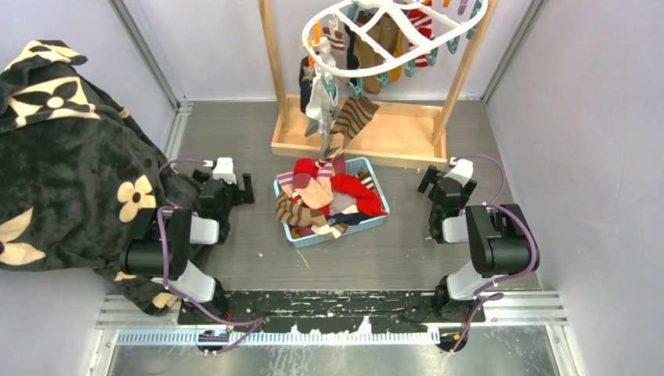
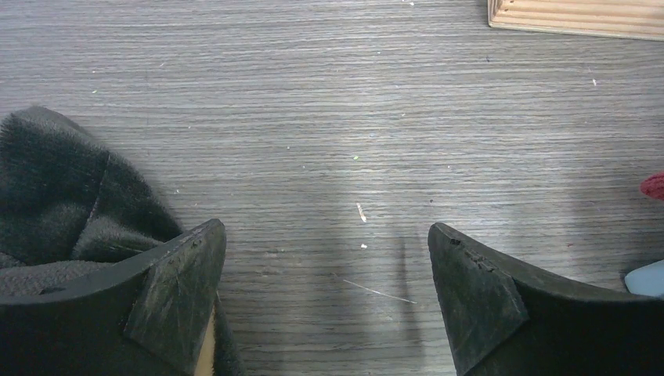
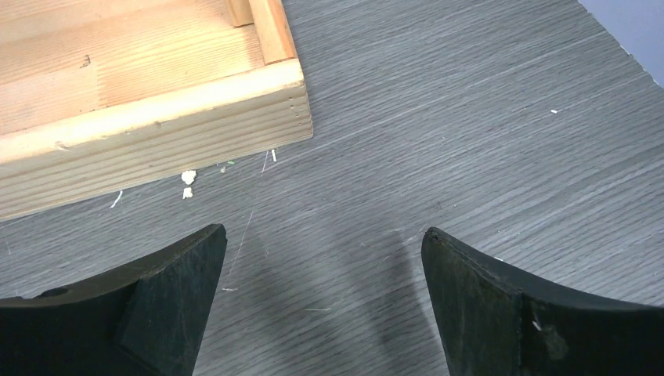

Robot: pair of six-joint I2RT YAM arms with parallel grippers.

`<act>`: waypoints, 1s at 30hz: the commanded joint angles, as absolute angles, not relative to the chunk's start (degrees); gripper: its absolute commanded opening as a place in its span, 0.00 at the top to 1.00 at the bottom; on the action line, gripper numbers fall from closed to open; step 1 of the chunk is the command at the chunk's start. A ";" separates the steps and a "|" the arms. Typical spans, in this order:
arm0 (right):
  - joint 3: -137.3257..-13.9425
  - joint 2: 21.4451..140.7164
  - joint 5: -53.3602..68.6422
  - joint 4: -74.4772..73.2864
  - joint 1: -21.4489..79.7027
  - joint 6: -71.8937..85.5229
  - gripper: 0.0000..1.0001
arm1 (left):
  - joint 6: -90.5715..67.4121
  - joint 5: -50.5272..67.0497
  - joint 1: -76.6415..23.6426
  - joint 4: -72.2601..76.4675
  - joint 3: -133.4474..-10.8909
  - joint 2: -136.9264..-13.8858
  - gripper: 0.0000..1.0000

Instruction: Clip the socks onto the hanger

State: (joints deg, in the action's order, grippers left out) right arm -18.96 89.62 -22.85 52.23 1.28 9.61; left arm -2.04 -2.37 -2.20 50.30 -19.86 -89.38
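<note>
Blanket [image 1: 63,157]: lying heaped, far left
Left gripper [image 2: 325,258]: hovering over table [image 2: 329,117], jaws spread, holding nothing
Basket [image 1: 337,236]: sitting centre, carrying a pile of socks [image 1: 344,188] waiting to be clipped
Hanger [image 1: 338,72]: hanging on stand [image 1: 360,137] behind basket, several pairs already dangling from clips
Right gripper [image 3: 325,258]: hovering beside stand base, jaws spread, empty
Progress: partly done, pile remaining

Left arm [image 1: 168,243] and right arm [image 1: 495,239] both folded, elbows back near the bases, wrists low. Left gripper [image 2: 325,235]: jaws wide apart, nothing between. Right gripper [image 3: 323,235]: same, wide apart, empty. The left gripper points about straight ahead, the right one angles outward.
</note>
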 commanded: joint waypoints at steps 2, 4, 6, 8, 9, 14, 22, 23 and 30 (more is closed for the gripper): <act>-19.87 89.03 -23.47 55.11 1.06 9.84 0.00 | -2.29 -3.43 -1.85 53.35 -21.09 -88.68 0.00; -19.92 88.96 -23.42 55.11 1.08 9.87 0.00 | -2.34 -3.45 -1.83 53.35 -21.08 -88.68 0.00; -19.95 89.07 -23.46 55.06 1.06 9.84 0.00 | -2.32 -3.43 -1.83 53.35 -21.09 -88.68 0.00; -20.03 89.09 -23.30 54.95 1.07 9.87 0.00 | -2.16 -3.36 -1.81 53.21 -21.32 -88.85 0.00; -20.04 89.05 -23.23 54.93 1.07 9.88 0.00 | -2.18 -3.22 -1.76 53.13 -21.28 -88.77 0.00; -19.92 88.56 -24.67 55.37 1.06 10.13 0.00 | -2.16 -3.12 -1.78 53.46 -21.10 -88.60 0.00; -34.46 74.46 -33.17 18.64 1.07 17.34 0.00 | -1.70 -0.75 -1.67 20.30 -33.42 -75.51 0.00; -34.90 73.01 -32.46 17.59 1.13 19.12 0.00 | -1.61 -0.32 -1.66 13.10 -35.74 -74.36 0.00; -39.31 65.59 -25.77 7.24 -0.44 37.91 0.00 | -2.12 11.98 -1.49 -11.42 -48.18 -67.70 0.00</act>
